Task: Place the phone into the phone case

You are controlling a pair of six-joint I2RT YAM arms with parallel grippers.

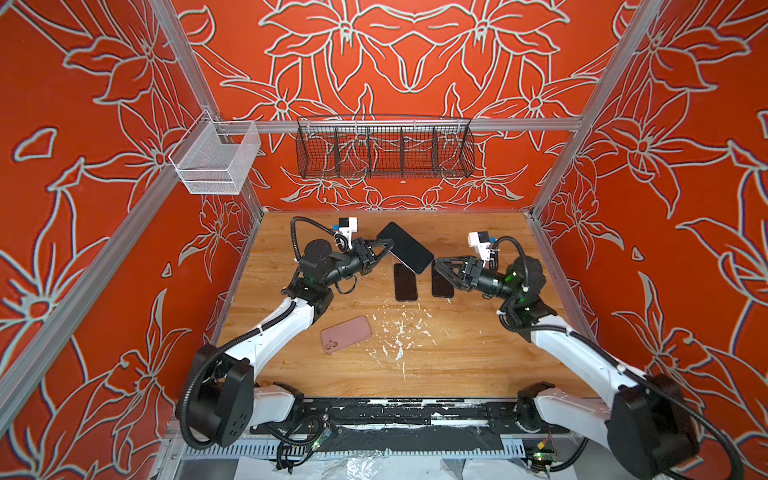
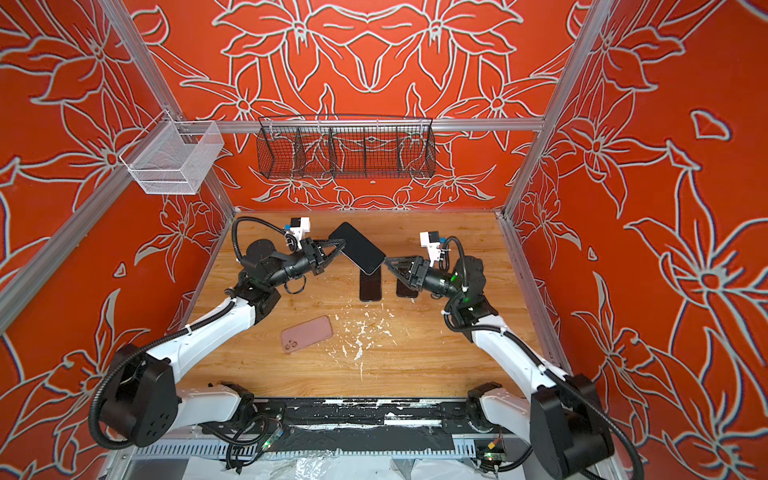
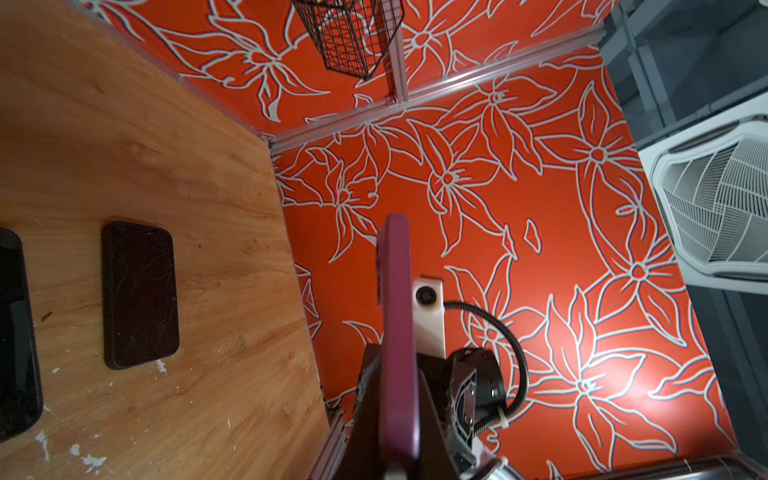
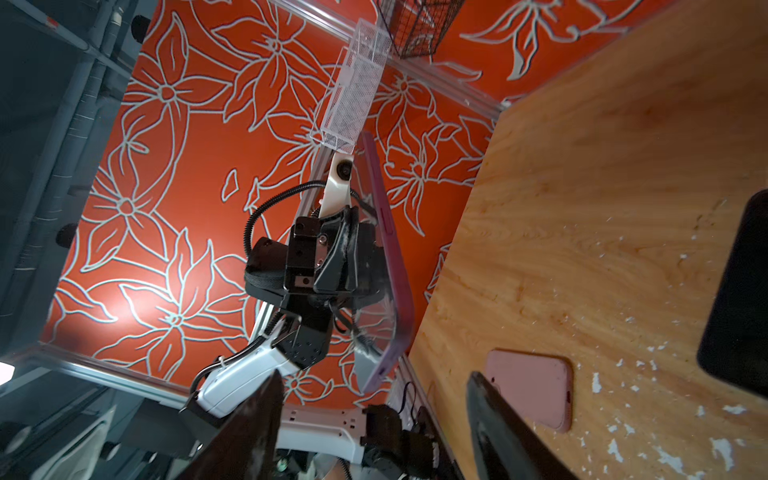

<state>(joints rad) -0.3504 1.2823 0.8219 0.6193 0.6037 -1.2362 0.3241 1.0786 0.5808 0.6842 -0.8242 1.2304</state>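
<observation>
A purple-rimmed black flat phone [image 1: 407, 247] is clamped at 9 o'clock by the left gripper [image 1: 386, 249]. The right gripper [image 1: 437, 268] is spread apart at its 4 o'clock.

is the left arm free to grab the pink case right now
Probably not: the left gripper is shut on the raised phone, so its fingers are full; the pink case itself lies uncovered.
</observation>
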